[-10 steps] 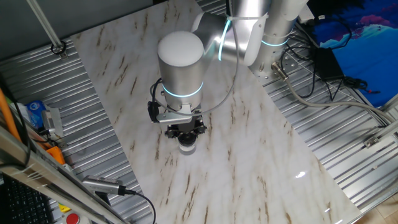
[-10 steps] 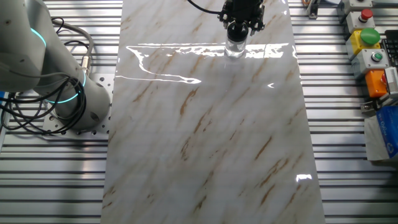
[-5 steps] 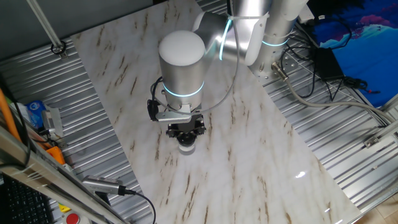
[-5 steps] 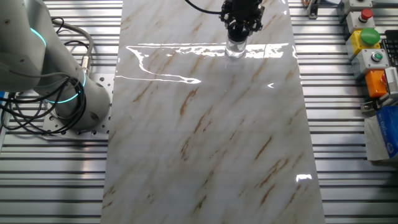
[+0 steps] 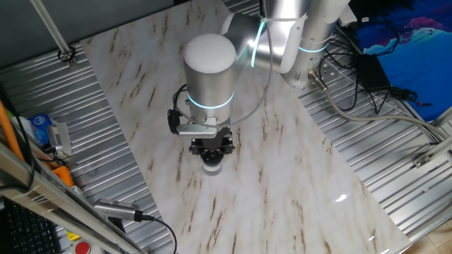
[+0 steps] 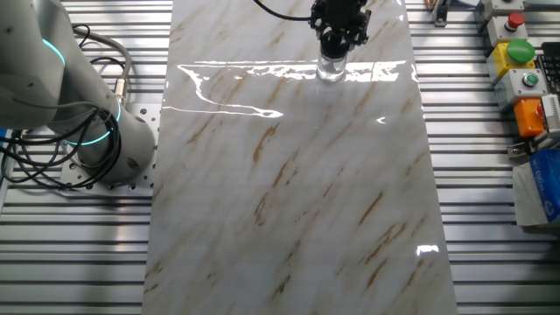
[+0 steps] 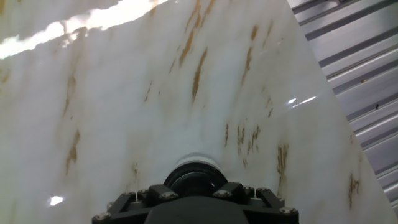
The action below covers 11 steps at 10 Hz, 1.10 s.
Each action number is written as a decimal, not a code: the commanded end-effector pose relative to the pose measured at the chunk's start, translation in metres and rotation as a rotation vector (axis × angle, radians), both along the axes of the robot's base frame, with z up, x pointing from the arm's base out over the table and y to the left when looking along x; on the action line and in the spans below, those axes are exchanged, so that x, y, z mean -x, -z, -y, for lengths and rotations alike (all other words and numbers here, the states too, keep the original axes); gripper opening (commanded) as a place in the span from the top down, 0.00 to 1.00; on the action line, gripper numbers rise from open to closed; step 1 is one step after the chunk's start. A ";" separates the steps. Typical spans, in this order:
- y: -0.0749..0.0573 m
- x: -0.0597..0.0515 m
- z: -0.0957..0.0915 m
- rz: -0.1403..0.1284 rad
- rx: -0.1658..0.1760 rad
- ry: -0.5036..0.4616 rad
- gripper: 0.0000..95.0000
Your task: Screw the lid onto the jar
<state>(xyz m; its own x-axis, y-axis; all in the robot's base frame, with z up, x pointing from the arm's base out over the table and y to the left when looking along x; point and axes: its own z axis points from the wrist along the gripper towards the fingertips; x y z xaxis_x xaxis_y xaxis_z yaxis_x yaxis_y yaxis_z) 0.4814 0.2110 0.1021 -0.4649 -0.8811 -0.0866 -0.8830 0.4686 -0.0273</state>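
In one fixed view the arm's big white wrist fills the middle of the frame, and beneath it the gripper [image 5: 211, 147] sits straight down over the jar [image 5: 211, 166], which stands on the marble table [image 5: 296, 176] just below centre; over the last second the wrist housing has crept slightly up and right and the bracket under it has turned a little, while the jar has stayed put; I'd take that as a twist going on.

In the other fixed view, at the top centre, the gripper [image 6: 339, 33] is down on the jar [image 6: 331, 68]; the black head has turned a touch.

In the hand view the lid [image 7: 197, 182] shows at bottom centre, a dark disc inside a pale ring, half hidden by the gripper body; whether the fingers pinch the lid I cannot tell.
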 end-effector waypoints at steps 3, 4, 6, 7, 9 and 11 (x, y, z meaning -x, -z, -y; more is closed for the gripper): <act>0.001 -0.001 0.001 0.010 -0.022 0.126 1.00; 0.001 -0.001 0.001 0.011 -0.026 0.141 1.00; 0.001 -0.001 0.001 0.009 -0.040 0.172 1.00; 0.001 -0.001 0.002 0.012 -0.045 0.192 1.00; 0.003 -0.002 0.003 0.019 -0.062 0.239 1.00; 0.002 -0.002 0.003 0.020 -0.079 0.312 1.00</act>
